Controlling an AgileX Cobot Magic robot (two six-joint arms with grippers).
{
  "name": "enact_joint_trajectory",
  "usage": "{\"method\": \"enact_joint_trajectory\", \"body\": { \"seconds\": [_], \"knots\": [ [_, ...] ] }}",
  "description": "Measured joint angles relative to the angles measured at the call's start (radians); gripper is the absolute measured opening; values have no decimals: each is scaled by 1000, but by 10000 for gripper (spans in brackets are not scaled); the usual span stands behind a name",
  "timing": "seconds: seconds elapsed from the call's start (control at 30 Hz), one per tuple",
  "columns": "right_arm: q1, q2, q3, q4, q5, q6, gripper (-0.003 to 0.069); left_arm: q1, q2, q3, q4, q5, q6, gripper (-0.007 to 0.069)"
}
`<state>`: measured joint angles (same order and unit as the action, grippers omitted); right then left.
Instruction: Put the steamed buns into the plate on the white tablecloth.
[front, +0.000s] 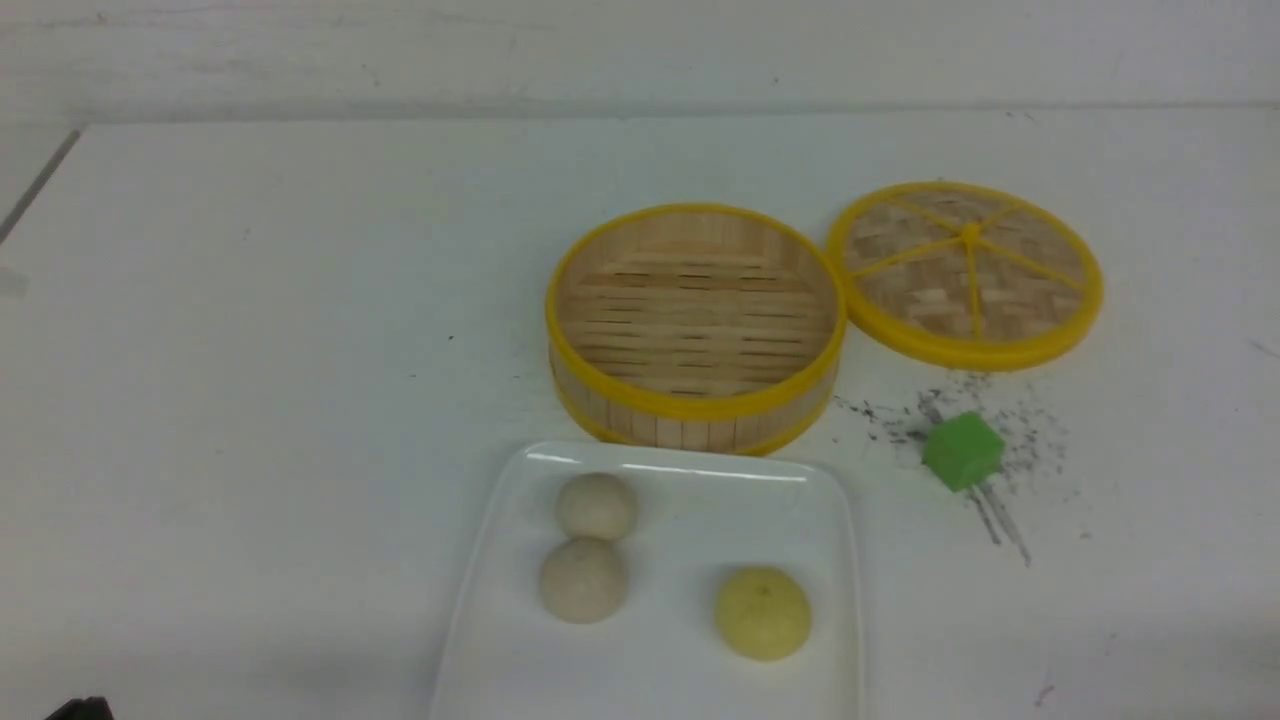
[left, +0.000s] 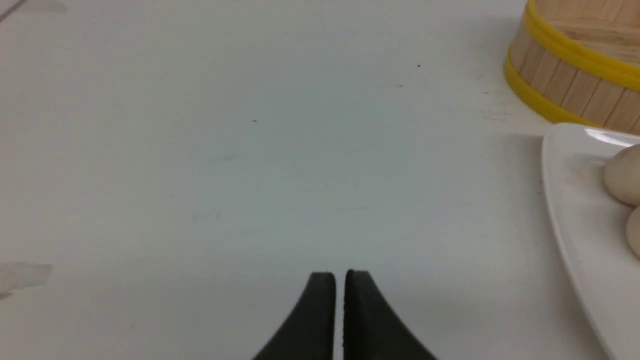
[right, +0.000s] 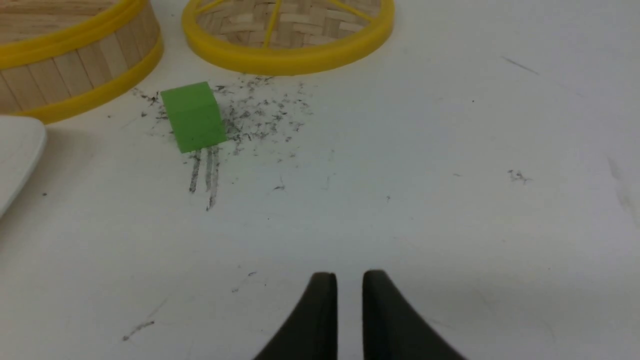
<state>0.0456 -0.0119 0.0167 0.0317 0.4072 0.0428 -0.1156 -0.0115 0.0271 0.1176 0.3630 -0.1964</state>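
Note:
All three steamed buns lie in the white plate (front: 690, 690) on the white tablecloth (front: 250, 350). Two are off-white (front: 596, 505) (front: 584, 580) and one is pale yellow (front: 762, 612). My left gripper (left: 340, 274) hovers over bare cloth to the left of the plate (left: 575, 210), its black fingers nearly touching and empty. Two buns (left: 622, 175) show at that view's edge. Over the scuffed cloth on the plate's right side is my right gripper (right: 349, 274), with a small gap between its fingers and nothing in it. Only a bit of my left gripper shows in the front view, at the bottom left corner.
Behind the plate stands an empty round bamboo steamer (front: 690, 405) with yellow rims. Its woven lid (front: 965, 270) lies flat to the steamer's right. A green cube (front: 962, 450) sits among dark scuff marks in front of the lid, and the right wrist view shows that cube (right: 194, 116) too.

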Motion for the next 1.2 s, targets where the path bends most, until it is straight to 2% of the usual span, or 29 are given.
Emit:
{"method": "enact_joint_trajectory", "body": {
  "seconds": [1.2],
  "knots": [
    [0,0,0,0,0,0,153,0,0,-1,3,7,-2,69]
  ]
}}
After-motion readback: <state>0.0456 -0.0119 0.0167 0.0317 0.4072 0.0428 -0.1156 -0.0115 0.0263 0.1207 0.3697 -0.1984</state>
